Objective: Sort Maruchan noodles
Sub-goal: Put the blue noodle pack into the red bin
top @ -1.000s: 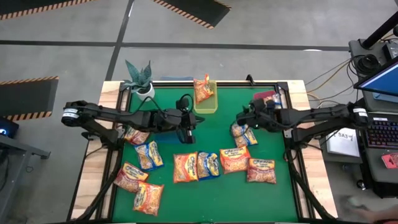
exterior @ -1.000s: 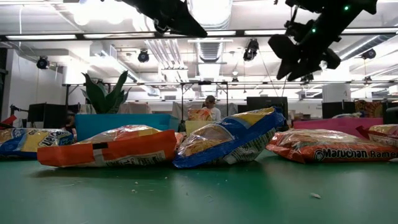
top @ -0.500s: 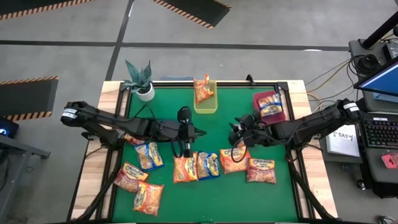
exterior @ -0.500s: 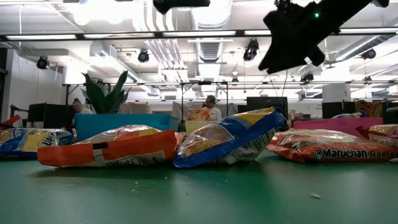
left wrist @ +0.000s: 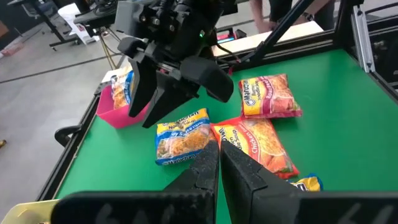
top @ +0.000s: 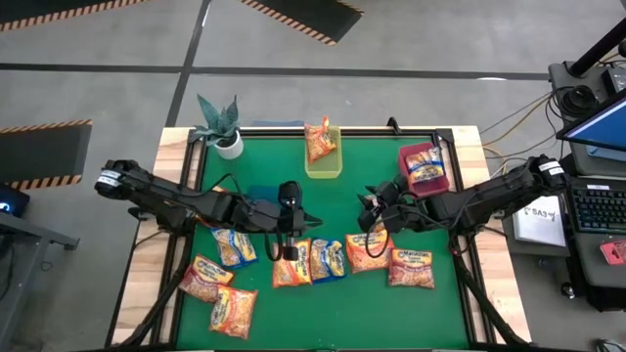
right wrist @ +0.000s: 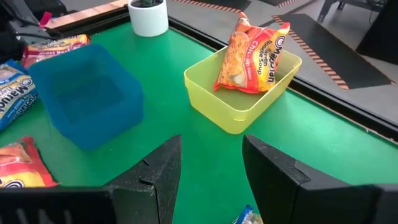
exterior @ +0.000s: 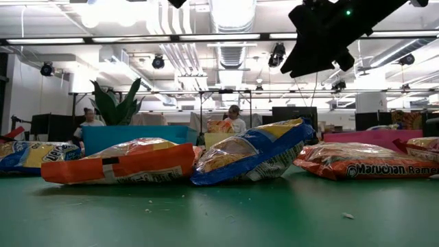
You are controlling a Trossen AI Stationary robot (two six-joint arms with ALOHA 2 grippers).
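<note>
Front edge of desk (top: 460, 293): two orange-yellow packets (top: 233, 311) lie near the left corner, apart from both arms.

Middle row: an orange packet (top: 290, 266), a blue-edged packet (top: 328, 260), a second orange packet (top: 369, 251) and a red-pink packet (top: 411, 268) lie flat, side by side across the green mat; another blue-edged packet (top: 236, 246) lies off to their left.

Left gripper (top: 286, 244): fingers pressed together, empty, hanging over the left end of that row, high above the orange packet.

Right gripper (top: 373, 217): fingers standing partly apart with nothing between them, poised above the right half of the row.

Behind the arms: the blue bin (right wrist: 87, 96) stands empty; another packet (top: 202, 209) lies by it, mostly hidden under the left arm.

Far edge: the yellow bin (top: 324, 161) holds one orange packet (top: 318, 140) on end; the pink bin (top: 411, 156) at the right holds a blue-edged packet (top: 426, 169).

Far corner: a potted plant (top: 221, 125).

Step in hand: both arms appear to be reaching for fresh packets, most of the sort unfinished.

Next move: the left gripper must spread its fingers before it can pinch a packet's edge; the right need only descend and close, then carry to the matching bin.
</note>
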